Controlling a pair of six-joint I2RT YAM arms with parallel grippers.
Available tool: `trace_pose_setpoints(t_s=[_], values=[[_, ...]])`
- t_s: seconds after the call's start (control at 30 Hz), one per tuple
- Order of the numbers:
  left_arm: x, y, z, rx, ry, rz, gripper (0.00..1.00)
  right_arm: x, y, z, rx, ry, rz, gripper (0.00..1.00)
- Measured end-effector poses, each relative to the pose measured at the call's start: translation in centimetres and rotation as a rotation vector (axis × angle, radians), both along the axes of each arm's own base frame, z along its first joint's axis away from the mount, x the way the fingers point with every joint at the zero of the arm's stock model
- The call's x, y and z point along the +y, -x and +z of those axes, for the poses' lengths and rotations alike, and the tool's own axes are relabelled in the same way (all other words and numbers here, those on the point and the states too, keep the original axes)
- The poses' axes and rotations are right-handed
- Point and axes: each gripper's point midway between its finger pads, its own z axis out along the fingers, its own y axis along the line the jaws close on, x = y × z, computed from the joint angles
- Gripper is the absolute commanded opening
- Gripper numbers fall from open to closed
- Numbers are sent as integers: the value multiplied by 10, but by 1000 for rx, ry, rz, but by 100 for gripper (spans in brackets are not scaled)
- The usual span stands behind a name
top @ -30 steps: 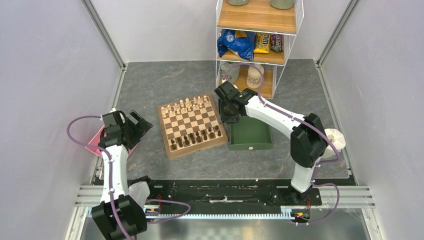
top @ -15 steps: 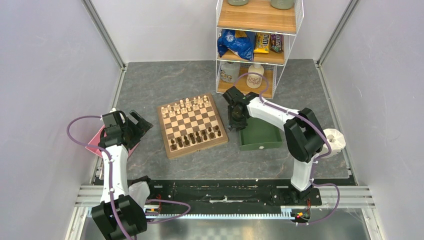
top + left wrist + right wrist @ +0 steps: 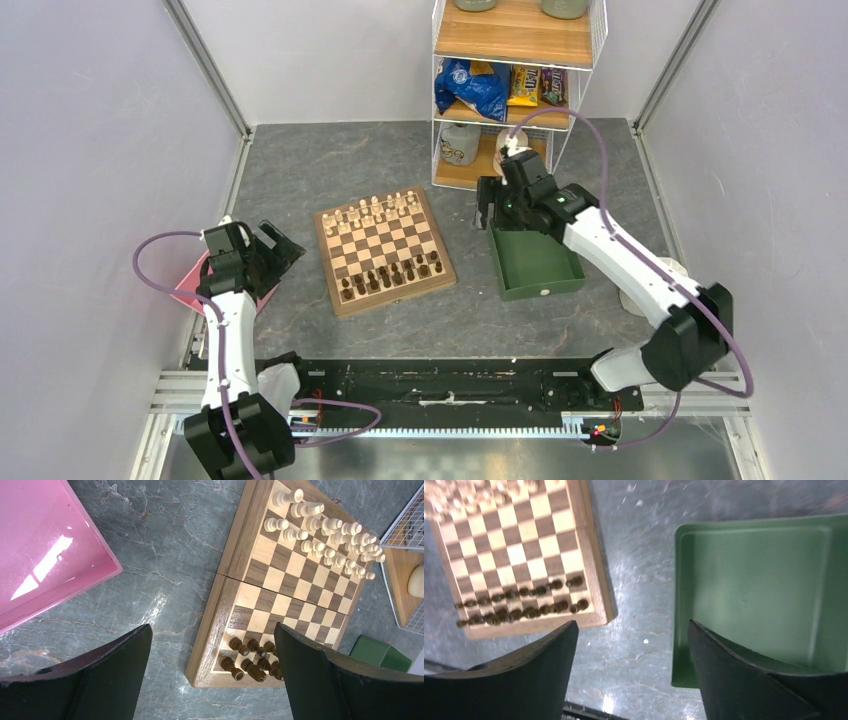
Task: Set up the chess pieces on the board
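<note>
The chessboard lies near the centre of the grey worktop, slightly rotated. The dark-brown chessmen stand upright in two rows along its near edge. The cream chessmen occupy the two rows along its far edge. The left fingers are spread wide with nothing between them, above the worktop to the left of the board and beside the pink tray. The right fingers are likewise spread and hold nothing, above the strip of worktop between the board and the dark-green tray. A wire shelf rack stands at the far edge.
</note>
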Motion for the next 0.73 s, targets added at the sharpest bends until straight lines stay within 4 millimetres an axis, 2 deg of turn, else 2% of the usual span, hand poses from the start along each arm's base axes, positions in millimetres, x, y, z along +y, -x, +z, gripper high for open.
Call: trace_pose_setpoints(t_s=[0.1,0.2,0.3,0.37,0.47,0.5,0.57,0.73], values=[[1,0,3,-13,-10,4,99,-20,-7,26,-98,12,-46,97],[2,1,10,-41,-27,8,99,-49,-17,37,-165,48,-132,97],[5,3,17,-68,-53,17,99,-88,-25,32,-164,63,-241,97],[5,4,22,-89,-68,19,99,-125,-30,25,-136,45,-344,97],[6,6,30,-121,-91,21,100,-169,-30,11,-85,11,-476,97],[7,7,32,-128,-98,23,100,-177,-28,6,-69,2,-503,97],[7,7,35,-144,-109,19,100,-178,-25,-1,-45,-19,-508,97],[4,8,37,-152,-117,-2,100,-158,-20,-6,-9,-80,-445,97]])
